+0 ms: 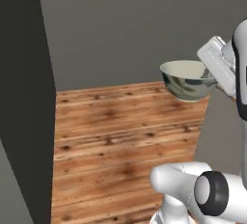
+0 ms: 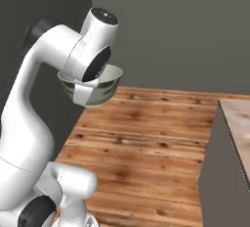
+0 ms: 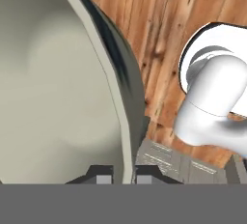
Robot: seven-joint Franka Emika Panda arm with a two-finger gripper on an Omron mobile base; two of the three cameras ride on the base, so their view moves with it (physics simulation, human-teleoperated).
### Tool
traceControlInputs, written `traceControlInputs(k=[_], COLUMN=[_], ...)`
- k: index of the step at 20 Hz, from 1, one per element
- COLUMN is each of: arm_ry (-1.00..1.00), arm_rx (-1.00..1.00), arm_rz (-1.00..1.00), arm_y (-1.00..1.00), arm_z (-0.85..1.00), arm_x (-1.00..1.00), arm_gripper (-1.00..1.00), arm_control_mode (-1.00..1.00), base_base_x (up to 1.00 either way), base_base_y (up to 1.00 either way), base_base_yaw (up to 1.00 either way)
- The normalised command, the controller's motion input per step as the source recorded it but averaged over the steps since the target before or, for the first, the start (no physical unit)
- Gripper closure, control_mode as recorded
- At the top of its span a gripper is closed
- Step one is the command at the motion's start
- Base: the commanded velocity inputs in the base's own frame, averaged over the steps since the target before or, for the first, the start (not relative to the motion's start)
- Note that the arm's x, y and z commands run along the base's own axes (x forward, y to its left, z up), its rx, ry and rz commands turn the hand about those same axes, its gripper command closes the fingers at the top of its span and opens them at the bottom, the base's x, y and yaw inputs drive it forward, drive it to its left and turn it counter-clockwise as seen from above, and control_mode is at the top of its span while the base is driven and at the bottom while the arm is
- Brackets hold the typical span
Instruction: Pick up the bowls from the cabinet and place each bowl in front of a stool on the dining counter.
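Observation:
One bowl point(image 1: 185, 80), grey-green outside and cream inside, hangs upright in the air over the wooden floor. My gripper point(image 1: 208, 77) is shut on its right rim. In the right base view the bowl point(image 2: 110, 81) sits partly behind my arm's upper joint. The hand view looks into the bowl point(image 3: 58, 97), and its rim runs down between the two fingertips of my gripper point(image 3: 124, 177). A corner of the dining counter point(image 2: 239, 118) with its marbled top shows at the right edge, lower than the bowl. The cabinet and the stools are out of view.
Wooden plank floor point(image 1: 120, 136) spreads below the bowl. A tall dark panel point(image 1: 24, 97) stands on the left, and a plain grey wall point(image 2: 185, 30) closes the back. The counter's plain side point(image 2: 219, 172) drops to the floor at the right.

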Motion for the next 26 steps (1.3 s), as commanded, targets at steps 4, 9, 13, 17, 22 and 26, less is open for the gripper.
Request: traceControlInputs(k=[4,9,13,17,22,26], arm_ry=[0.0,0.0,0.0,0.0,0.0,0.0], arm_rx=[0.0,0.0,0.0,0.0,0.0,0.0], arm_rz=[0.0,0.0,0.0,0.0,0.0,0.0], arm_y=[0.0,0.0,0.0,0.0,0.0,0.0], arm_z=[0.0,0.0,0.0,0.0,0.0,0.0], arm_x=[0.0,0.0,0.0,0.0,0.0,0.0], arm_gripper=[1.0,1.0,1.0,1.0,1.0,1.0], arm_control_mode=[1.0,1.0,1.0,1.0,1.0,1.0], base_base_x=[0.0,0.0,0.0,0.0,0.0,0.0], base_base_y=[0.0,0.0,0.0,0.0,0.06,0.13], base_base_yaw=[-1.0,-1.0,-1.0,-1.0,-0.99,-0.88])
